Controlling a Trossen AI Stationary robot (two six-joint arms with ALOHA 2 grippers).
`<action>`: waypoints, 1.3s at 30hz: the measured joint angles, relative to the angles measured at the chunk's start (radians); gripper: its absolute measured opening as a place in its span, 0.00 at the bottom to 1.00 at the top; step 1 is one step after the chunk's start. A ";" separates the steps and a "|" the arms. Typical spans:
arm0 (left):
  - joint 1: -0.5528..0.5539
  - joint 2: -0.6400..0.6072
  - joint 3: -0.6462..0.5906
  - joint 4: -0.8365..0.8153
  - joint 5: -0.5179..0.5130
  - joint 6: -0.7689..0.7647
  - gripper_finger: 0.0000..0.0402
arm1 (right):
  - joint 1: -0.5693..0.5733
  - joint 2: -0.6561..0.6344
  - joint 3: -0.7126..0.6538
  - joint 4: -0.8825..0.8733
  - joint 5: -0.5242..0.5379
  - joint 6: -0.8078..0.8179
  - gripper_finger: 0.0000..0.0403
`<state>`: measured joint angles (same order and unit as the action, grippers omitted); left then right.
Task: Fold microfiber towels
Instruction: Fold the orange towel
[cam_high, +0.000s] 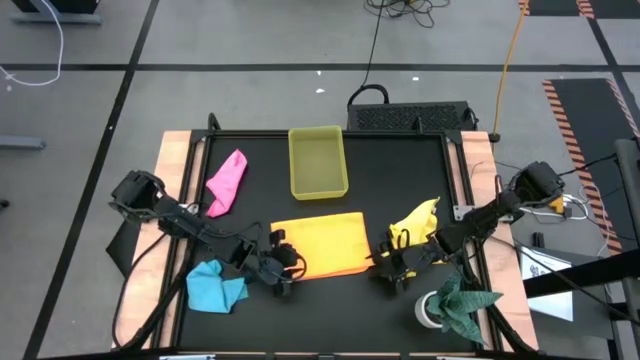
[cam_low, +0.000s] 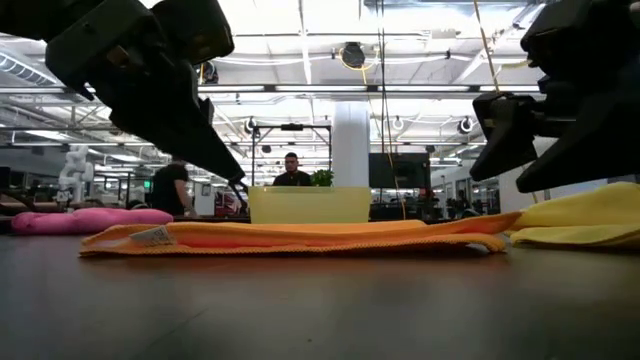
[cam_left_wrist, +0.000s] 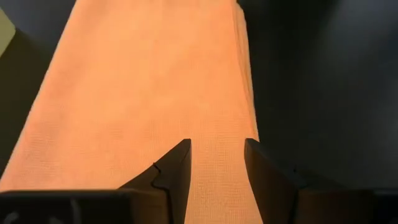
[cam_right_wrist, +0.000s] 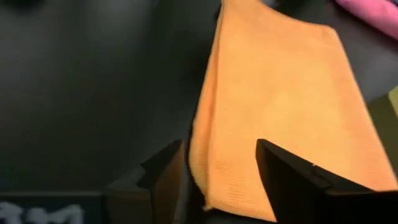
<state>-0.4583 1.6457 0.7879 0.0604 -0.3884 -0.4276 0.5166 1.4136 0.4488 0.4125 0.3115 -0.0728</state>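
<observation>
The orange towel (cam_high: 318, 243) lies folded flat on the black mat, its stacked edges showing in the low view (cam_low: 300, 238). My left gripper (cam_high: 283, 272) hovers open over the towel's near left corner (cam_left_wrist: 143, 81). My right gripper (cam_high: 385, 272) hovers open over its near right corner (cam_right_wrist: 280, 81). In the low view both sets of fingers stand above the cloth. The pink towel (cam_high: 227, 182) lies at the far left, the light blue towel (cam_high: 215, 287) crumpled at the near left, and the yellow towel (cam_high: 415, 222) crumpled to the right of the orange one.
A translucent yellow tray (cam_high: 318, 162) stands at the far middle of the mat. A green plant in a white pot sits at the near right corner. People stand in the room beyond the table (cam_low: 291, 170).
</observation>
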 joint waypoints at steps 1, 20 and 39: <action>0.003 0.007 0.000 0.016 0.000 0.004 0.38 | 0.005 0.002 0.007 -0.007 0.000 0.006 0.52; -0.009 0.255 0.053 0.517 -0.198 0.458 0.38 | 0.069 0.361 0.224 -0.004 0.268 -0.148 0.54; 0.001 0.298 0.087 0.365 -0.247 0.247 0.38 | 0.068 0.375 0.405 -0.535 0.468 -0.017 0.51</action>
<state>-0.4576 1.9442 0.8750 0.4250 -0.6358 -0.1803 0.5842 1.7888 0.8536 -0.1227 0.7796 -0.0896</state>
